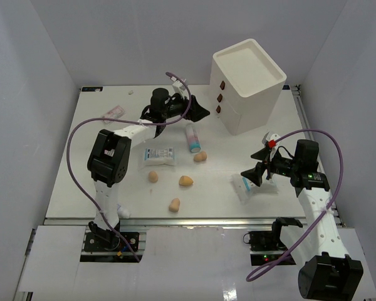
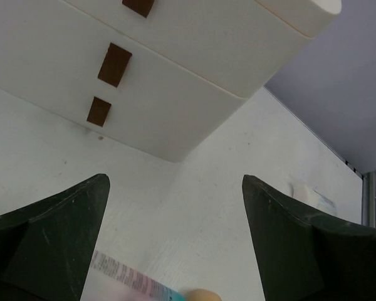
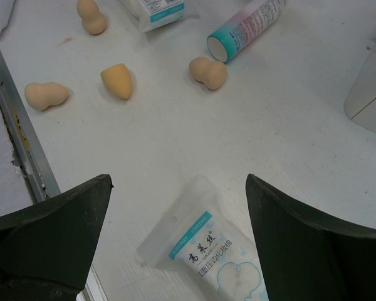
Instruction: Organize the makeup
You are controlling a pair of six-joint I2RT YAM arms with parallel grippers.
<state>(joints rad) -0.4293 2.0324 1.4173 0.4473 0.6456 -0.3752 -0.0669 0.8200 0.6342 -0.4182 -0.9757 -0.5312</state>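
My left gripper (image 1: pixel 200 111) is open and empty, held above the table, facing the white three-drawer box (image 1: pixel 247 84). In the left wrist view the gripper (image 2: pixel 174 182) points at the box's brown knobs (image 2: pixel 114 64). The white bottle with teal cap (image 1: pixel 192 138) lies just below it. My right gripper (image 1: pixel 254 174) is open over a white packet with teal print (image 3: pixel 207 248), not touching it. A second packet (image 1: pixel 159 155) lies mid-table. Several tan sponges lie loose, such as one (image 1: pixel 200 156) by the bottle, one (image 1: pixel 186 181) and one (image 1: pixel 174 204).
A pinkish sachet (image 1: pixel 114 113) lies at the back left. A small white item (image 1: pixel 124 212) sits by the left arm's base at the front edge. The metal rail (image 3: pixel 15 125) runs along the table's near edge. Grey walls close in the sides.
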